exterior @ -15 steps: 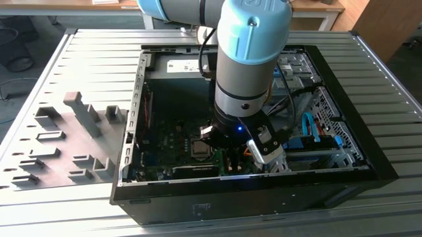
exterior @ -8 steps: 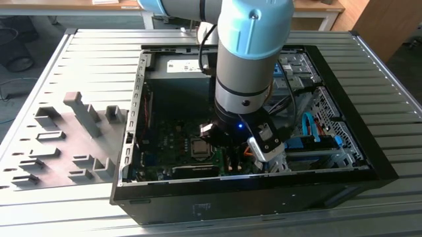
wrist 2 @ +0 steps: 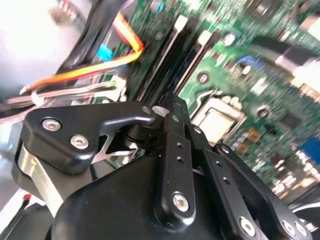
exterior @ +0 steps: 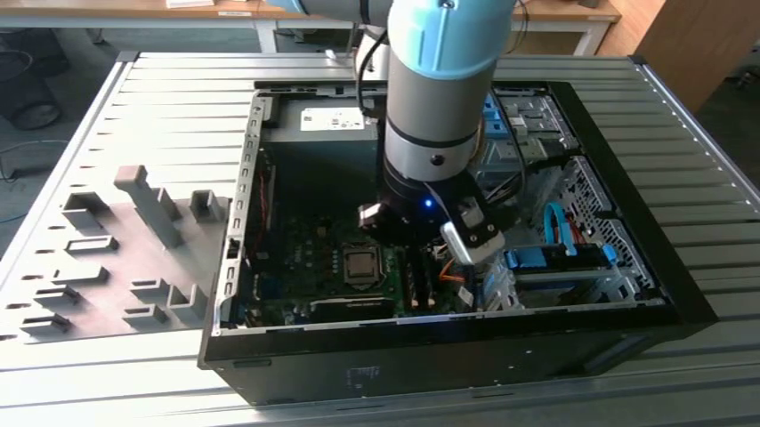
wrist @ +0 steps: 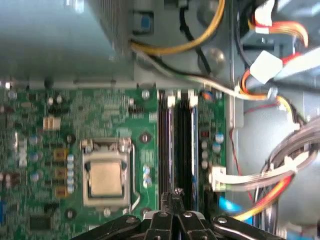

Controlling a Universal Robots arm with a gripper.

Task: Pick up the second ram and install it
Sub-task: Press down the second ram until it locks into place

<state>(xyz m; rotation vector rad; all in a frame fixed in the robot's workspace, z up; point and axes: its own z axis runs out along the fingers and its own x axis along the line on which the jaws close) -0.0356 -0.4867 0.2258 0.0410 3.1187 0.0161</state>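
Note:
My gripper [exterior: 418,242] hangs low inside the open computer case [exterior: 618,205], shut, with its black fingers [wrist: 176,196] pressed together and nothing showing between them. The fingertips [wrist 2: 171,102] sit right over the row of long memory slots [wrist: 181,145] beside the processor socket [wrist: 106,177]. In the exterior view, thin dark sticks stand on edge in those slots [exterior: 416,280]. I cannot tell which of them is the second ram, or how deep it sits.
Orange, yellow and grey cable bundles [wrist: 270,75] crowd the side of the slots away from the socket. A blue ribbon cable [exterior: 556,233] and drive bays lie at the exterior view's right. The grey slotted holder [exterior: 131,240] stands on the table at the left.

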